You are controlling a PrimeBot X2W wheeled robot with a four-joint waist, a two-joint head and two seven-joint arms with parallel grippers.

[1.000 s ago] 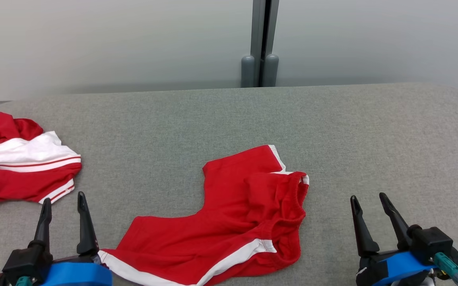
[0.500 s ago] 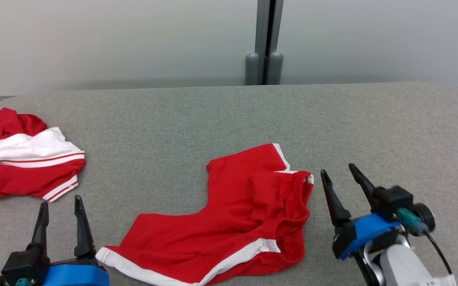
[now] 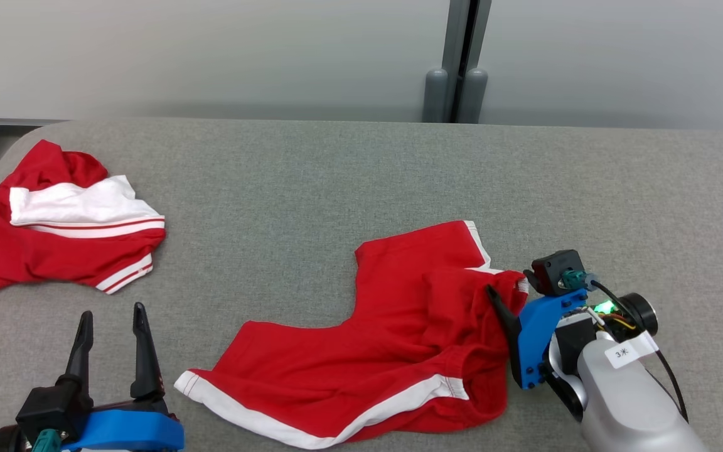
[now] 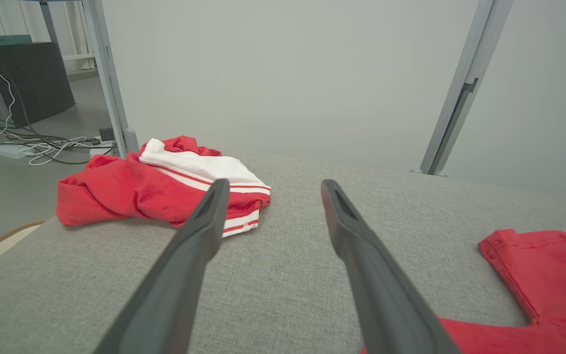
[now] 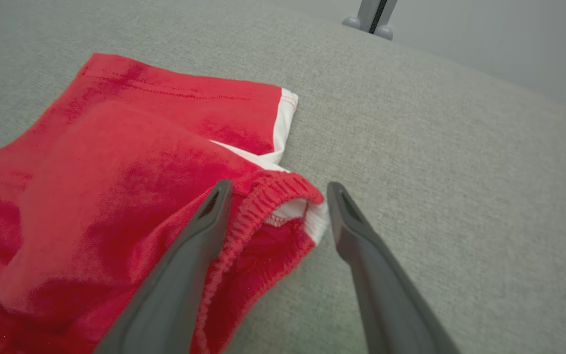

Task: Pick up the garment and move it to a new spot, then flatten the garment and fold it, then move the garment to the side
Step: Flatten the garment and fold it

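Note:
The garment (image 3: 386,351) is a pair of red shorts with white trim, lying crumpled on the grey padded table (image 3: 336,176). My right gripper (image 3: 512,290) is open at the shorts' right waistband corner. In the right wrist view the ribbed waistband corner (image 5: 283,194) lies between the two fingers of the right gripper (image 5: 279,186), which are not closed on it. My left gripper (image 3: 113,310) stands open over bare table at the lower left, holding nothing. In the left wrist view the left gripper (image 4: 274,183) is open, with a leg of the shorts (image 4: 548,265) to its right.
A second red and white garment (image 3: 54,245) lies bunched near the table's left edge, also seen as the bunched garment (image 4: 165,187) ahead of the left fingers. A grey post (image 3: 459,63) stands behind the table. Cables (image 4: 42,147) lie on the floor beyond the left edge.
The head camera has turned, shifting the whole picture rightward. My right gripper has moved forward and left, from beside the shorts to around their waistband corner. The left gripper has stayed put.

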